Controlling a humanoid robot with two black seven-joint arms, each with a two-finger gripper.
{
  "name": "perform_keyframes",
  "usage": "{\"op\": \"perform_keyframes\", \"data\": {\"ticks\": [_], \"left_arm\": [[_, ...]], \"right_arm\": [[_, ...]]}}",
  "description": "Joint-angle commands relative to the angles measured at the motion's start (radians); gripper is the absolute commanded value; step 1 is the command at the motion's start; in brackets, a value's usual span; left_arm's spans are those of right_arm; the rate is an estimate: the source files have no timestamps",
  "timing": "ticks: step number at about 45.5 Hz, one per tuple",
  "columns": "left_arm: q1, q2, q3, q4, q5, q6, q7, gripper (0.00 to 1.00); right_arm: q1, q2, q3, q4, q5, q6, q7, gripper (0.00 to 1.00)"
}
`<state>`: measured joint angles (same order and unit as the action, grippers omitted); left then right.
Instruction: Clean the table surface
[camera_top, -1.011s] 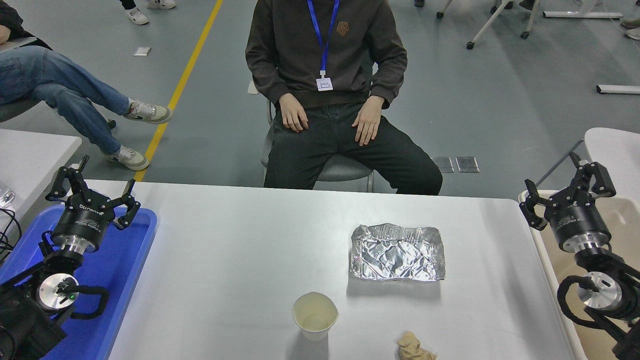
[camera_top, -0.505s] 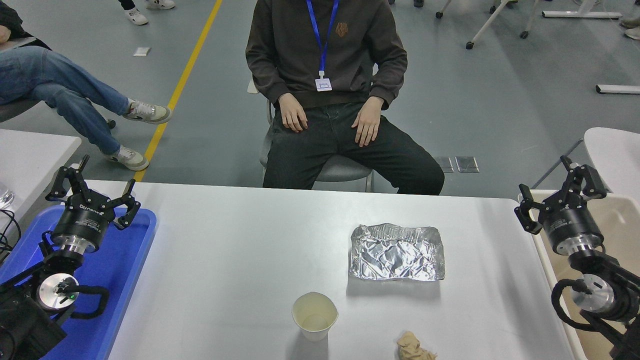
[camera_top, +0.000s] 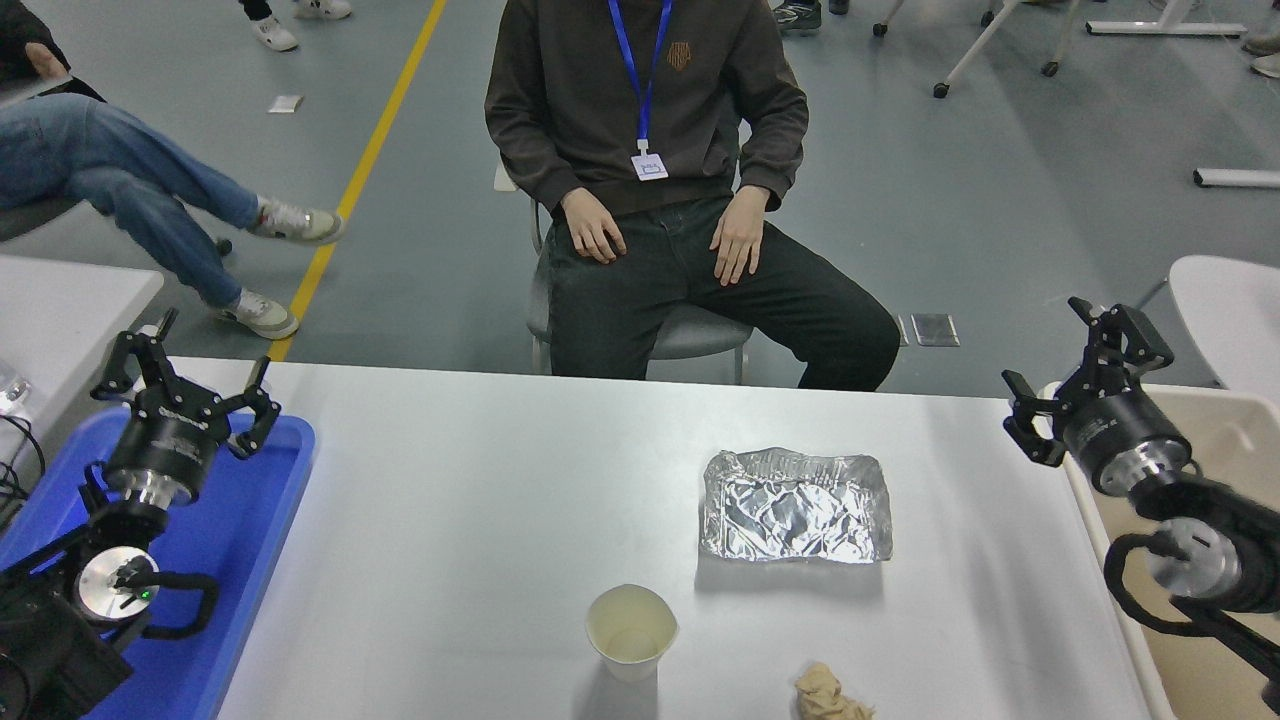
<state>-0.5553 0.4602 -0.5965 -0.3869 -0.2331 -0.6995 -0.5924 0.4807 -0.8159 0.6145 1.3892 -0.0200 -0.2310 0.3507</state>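
Three loose things lie on the table surface, the wide matte white top with rounded corners that fills the middle of the view between a blue tray and a beige bin. Nearest, at the bottom edge, sits a crumpled tan paper wad, soft and lumpy in shape. Just left of it and slightly farther stands a paper cup, upright, round-mouthed, cream inside; whether it holds anything cannot be told. Beyond the cup and to its right lies a foil container, a shallow rectangular pan of shiny silver foil, heavily wrinkled and dented, with nothing visible in it. At the lower left the left gripper hangs over the blue tray, a smooth plastic tray with a raised rim whose bare floor shows around the arm; its black fingers are spread wide and grip nothing. At the right edge the right gripper is raised above the table's right end, beside the beige bin, its fingers likewise spread wide and empty. Part of a smaller white table shows at the left edge. Farther off, a seated person in a dark sweatshirt with a blue lanyard rests both hands on the thighs, on a grey floor crossed by a yellow line.
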Motion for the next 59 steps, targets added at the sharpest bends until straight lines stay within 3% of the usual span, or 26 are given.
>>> {"op": "perform_keyframes", "data": {"ticks": [1, 5, 12, 16, 25, 31, 38, 47, 59], "left_arm": [[0.0, 0.0, 0.0, 0.0, 0.0, 0.0, 0.0, 1.0], [0.0, 0.0, 0.0, 0.0, 0.0, 0.0, 0.0, 1.0], [0.0, 0.0, 0.0, -0.001, 0.0, 0.0, 0.0, 1.0], [0.0, 0.0, 0.0, 0.0, 0.0, 0.0, 0.0, 1.0], [0.0, 0.0, 0.0, -0.001, 0.0, 0.0, 0.0, 1.0], [0.0, 0.0, 0.0, 0.0, 0.0, 0.0, 0.0, 1.0], [0.0, 0.0, 0.0, 0.0, 0.0, 0.0, 0.0, 1.0], [0.0, 0.0, 0.0, -0.001, 0.0, 0.0, 0.0, 1.0], [0.0, 0.0, 0.0, 0.0, 0.0, 0.0, 0.0, 1.0]], "right_arm": [[0.004, -0.167, -0.015, 0.195, -0.11, -0.019, -0.104, 1.0], [0.035, -0.192, -0.002, 0.194, -0.188, 0.016, -0.153, 1.0], [0.171, -0.197, -0.009, 0.175, -0.268, 0.024, -0.377, 1.0], [0.242, -0.2, -0.01, 0.179, -0.304, 0.042, -0.446, 1.0], [0.299, -0.233, -0.015, 0.185, -0.514, 0.326, -0.539, 1.0], [0.305, -0.224, -0.015, 0.194, -0.618, 0.499, -0.591, 1.0], [0.318, -0.21, -0.031, 0.201, -0.632, 0.582, -0.628, 1.0], [0.389, -0.206, -0.131, 0.267, -0.689, 0.769, -0.628, 1.0], [0.438, -0.105, -0.176, 0.292, -0.707, 0.881, -0.628, 1.0]]}}
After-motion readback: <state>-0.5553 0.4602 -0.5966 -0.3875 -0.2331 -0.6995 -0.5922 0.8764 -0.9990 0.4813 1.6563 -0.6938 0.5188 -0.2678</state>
